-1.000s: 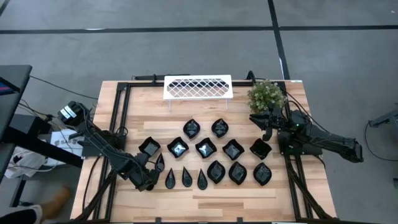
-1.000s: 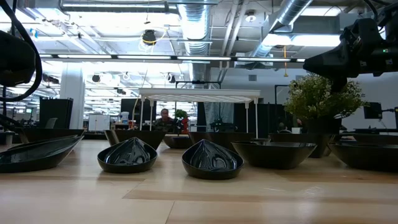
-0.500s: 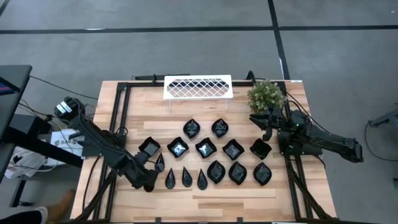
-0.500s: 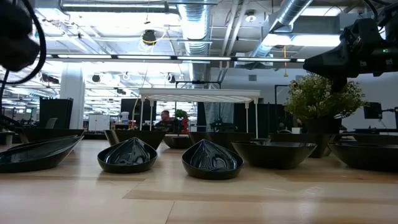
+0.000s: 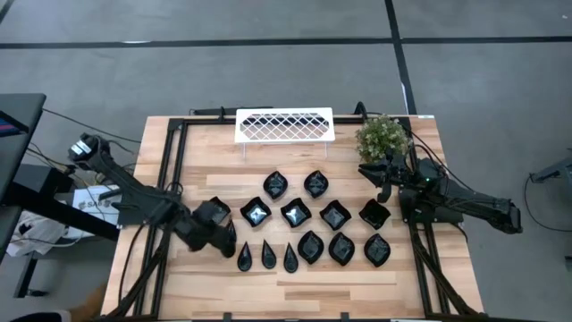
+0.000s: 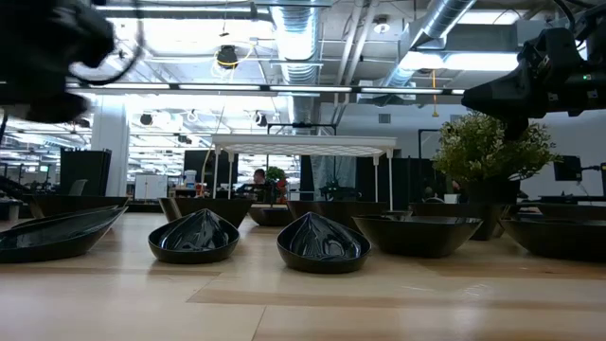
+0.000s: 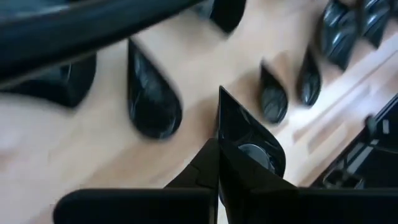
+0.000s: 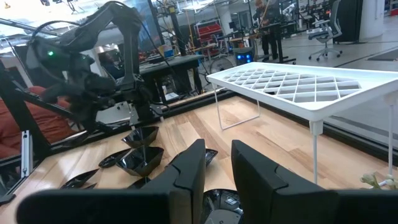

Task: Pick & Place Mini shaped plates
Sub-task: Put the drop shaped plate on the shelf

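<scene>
Several glossy black mini plates point(image 5: 295, 213) sit in rows on the wooden table; they are rounded squares, leaves and slim teardrops point(image 5: 267, 255). My left gripper point(image 5: 221, 238) is over the left end of the rows. It is shut on one small black plate point(image 7: 252, 146), which the right wrist view shows raised point(image 8: 140, 135) above another plate point(image 8: 140, 160). My right gripper point(image 5: 385, 185) hovers open near the potted plant, above the rightmost plates, with one plate point(image 8: 217, 205) showing beneath its fingers. My left gripper pinches the black plate by its rim point(image 7: 220, 118) between the two fingers point(image 7: 205, 165). The fingers come from above, slanting down. The plate is lifted clear of the table and the plates under it. The gripper itself hides how far back the rim reaches.
A white lattice tray point(image 5: 284, 125) stands on legs at the far edge, with a green potted plant point(image 5: 382, 136) at the far right corner. Black frame rails point(image 5: 174, 152) run along the table's left and right sides. Bare wood lies between tray and plates.
My left arm has swung from the near left corner toward the far edge and the right, ending over the left end of the plate rows, and it has risen in the low view. My right arm has kept still.
</scene>
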`<state>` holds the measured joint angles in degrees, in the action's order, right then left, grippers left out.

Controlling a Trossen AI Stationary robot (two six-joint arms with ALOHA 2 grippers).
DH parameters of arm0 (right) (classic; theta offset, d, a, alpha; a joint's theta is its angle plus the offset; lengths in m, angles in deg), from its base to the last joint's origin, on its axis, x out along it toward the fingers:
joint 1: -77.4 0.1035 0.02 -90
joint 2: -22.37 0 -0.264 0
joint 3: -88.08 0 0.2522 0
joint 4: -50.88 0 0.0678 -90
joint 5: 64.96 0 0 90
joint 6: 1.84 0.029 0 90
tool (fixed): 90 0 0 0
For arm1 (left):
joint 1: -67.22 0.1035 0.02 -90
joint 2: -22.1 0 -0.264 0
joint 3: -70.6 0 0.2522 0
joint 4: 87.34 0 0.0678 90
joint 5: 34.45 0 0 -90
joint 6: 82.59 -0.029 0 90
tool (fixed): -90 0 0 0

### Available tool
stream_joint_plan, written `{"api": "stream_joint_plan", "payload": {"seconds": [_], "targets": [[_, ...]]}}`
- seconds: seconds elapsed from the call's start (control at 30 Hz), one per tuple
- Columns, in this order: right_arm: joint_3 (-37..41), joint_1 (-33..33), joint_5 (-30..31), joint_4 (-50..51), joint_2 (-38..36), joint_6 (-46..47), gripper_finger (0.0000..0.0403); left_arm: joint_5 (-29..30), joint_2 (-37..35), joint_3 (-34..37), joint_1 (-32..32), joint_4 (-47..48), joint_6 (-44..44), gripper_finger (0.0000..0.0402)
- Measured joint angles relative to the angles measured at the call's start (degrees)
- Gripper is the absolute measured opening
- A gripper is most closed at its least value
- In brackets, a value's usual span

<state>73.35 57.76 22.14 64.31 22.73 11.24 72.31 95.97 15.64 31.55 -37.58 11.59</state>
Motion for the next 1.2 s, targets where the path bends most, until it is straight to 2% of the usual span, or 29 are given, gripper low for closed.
{"api": "stream_joint_plan", "payload": {"seconds": [0.27, 0.5, 0.83, 0.97, 1.2], "targets": [[0.0, 0.0, 0.0, 0.0, 0.0, 0.0, 0.0074, 0.5, 0.0, -4.5, 16.7, -0.5, -20.0, 0.0004], [0.0, 0.0, 0.0, 0.0, 0.0, 0.0, 0.0074, 0.4, 0.0, -9.9, 30.0, -0.5, -34.0, 0.0004], [0.0, 0.0, 0.0, 0.0, 0.0, 0.0, 0.0074, -1.0, 0.0, -15.4, 46.9, -0.5, -49.3, 0.0004], [0.0, 0.0, 0.0, 0.0, 0.0, 0.0, 0.0074, -3.4, 0.0, -17.7, 53.5, -0.6, -55.3, 0.0004], [0.0, 0.0, 0.0, 0.0, 0.0, 0.0, 0.0074, -5.8, 0.5, -21.2, 61.9, -1.0, -63.2, 0.0004]]}}
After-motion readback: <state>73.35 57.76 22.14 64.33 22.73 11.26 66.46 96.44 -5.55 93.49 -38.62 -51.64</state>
